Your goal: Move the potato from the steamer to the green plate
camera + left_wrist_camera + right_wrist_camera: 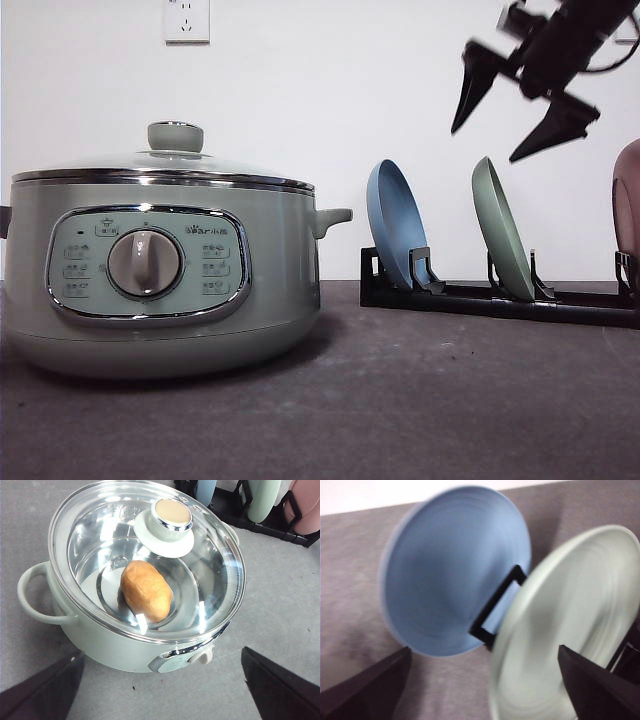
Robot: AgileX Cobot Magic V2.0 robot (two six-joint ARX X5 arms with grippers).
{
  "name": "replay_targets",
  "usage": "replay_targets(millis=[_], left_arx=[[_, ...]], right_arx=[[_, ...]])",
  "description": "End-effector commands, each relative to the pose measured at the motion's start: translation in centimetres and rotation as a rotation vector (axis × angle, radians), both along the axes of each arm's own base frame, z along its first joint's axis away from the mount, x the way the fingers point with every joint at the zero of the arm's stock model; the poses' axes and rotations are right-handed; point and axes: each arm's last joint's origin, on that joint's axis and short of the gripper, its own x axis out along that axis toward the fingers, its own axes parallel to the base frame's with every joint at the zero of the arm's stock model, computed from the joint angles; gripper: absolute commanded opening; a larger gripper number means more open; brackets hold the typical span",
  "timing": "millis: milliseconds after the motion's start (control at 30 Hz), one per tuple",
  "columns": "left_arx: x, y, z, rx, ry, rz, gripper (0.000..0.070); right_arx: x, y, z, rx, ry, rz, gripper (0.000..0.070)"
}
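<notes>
The right gripper (528,92) hangs in the air with its two dark wedge-shaped fingers spread wide apart and nothing between them, poised above and just ahead of the green plate (502,243), which stands on edge in a slot of the black rack (500,298); that upright storage is probably why the arm comes at it from above, since a rim is the only part a pinch can reach. In the right wrist view the plate's (575,625) shallow, matte, mint-coloured bowl lies between the fingers, with the blue plate (452,570) in the next slot just beside it, both blurred. The left gripper (160,680) is likewise open and empty, its fingers well apart, hovering over the steamer (117,647) on its control-panel side. The potato (146,590), oval and smooth with dull orange-brown skin, lies on the shiny steel floor of the pot beyond those fingers, seen through the glass lid (220,580), which sits closed (so it must come off by its green, chrome-capped knob (171,516) before any grasp). The table (450,400) is a grey, slightly rough surface.
</notes>
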Motion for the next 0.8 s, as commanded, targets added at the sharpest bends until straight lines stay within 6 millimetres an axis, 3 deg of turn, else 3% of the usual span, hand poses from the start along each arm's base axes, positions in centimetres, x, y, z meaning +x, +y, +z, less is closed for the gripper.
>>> replay_targets(millis=[0, 67, 367, 467, 633, 767], left_arx=[[0.0, -0.1, 0.6, -0.002, -0.024, -0.011, 0.0637], [0.0, -0.1, 0.6, -0.002, -0.024, -0.011, 0.0637], [0.0, -0.1, 0.6, -0.002, -0.025, -0.011, 0.0637], [0.0, -0.1, 0.7, -0.002, -0.025, -0.011, 0.0637], [0.0, -0.1, 0.6, -0.002, -0.025, -0.011, 0.0637], [0.0, -0.1, 0.6, -0.002, -0.024, -0.011, 0.0637]], right_arx=[[0.8, 0.3, -0.4, 0.008, 0.000, -0.006, 0.0533], [1.2, 0.4, -1.2, 0.006, 0.017, -0.006, 0.0512], [1.7, 0.5, -1.5, -0.003, -0.001, -0.016, 0.0177], [1.7, 0.5, -1.5, -0.003, -0.003, -0.016, 0.0128], [1.7, 0.5, -1.5, 0.008, 0.003, -0.023, 0.0105], [1.7, 0.6, -1.4, 0.016, 0.004, -0.017, 0.0031]])
